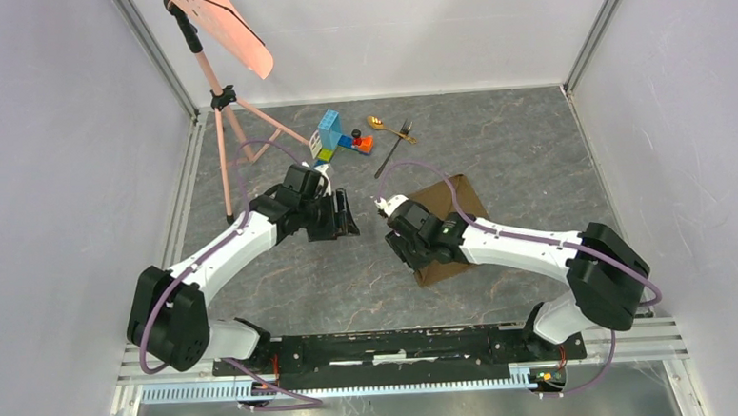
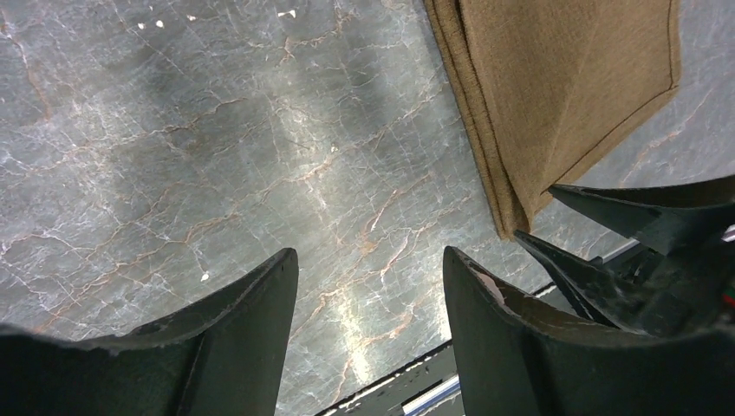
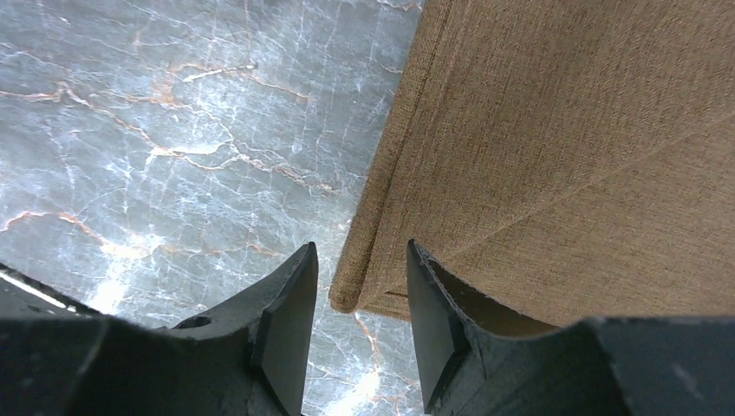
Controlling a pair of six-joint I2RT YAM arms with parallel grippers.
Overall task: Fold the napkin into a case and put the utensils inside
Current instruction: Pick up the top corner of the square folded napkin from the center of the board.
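The brown napkin (image 1: 456,218) lies folded on the marble table, right of centre. My right gripper (image 1: 411,258) is open at its near left corner. In the right wrist view the gripper (image 3: 360,246) has that corner of the napkin (image 3: 563,156) between its fingertips, not pinched. My left gripper (image 1: 345,214) is open and empty to the napkin's left, over bare table (image 2: 371,251). The left wrist view shows the napkin (image 2: 563,87) at the upper right. The gold spoon (image 1: 377,124) and the dark fork (image 1: 395,147) lie at the back, touching no gripper.
Colourful toy blocks (image 1: 338,138) sit just left of the utensils. A pink tripod (image 1: 222,111) holding a pink sheet (image 1: 232,29) stands at the back left. White walls enclose the table. The right gripper's fingers (image 2: 641,212) show in the left wrist view.
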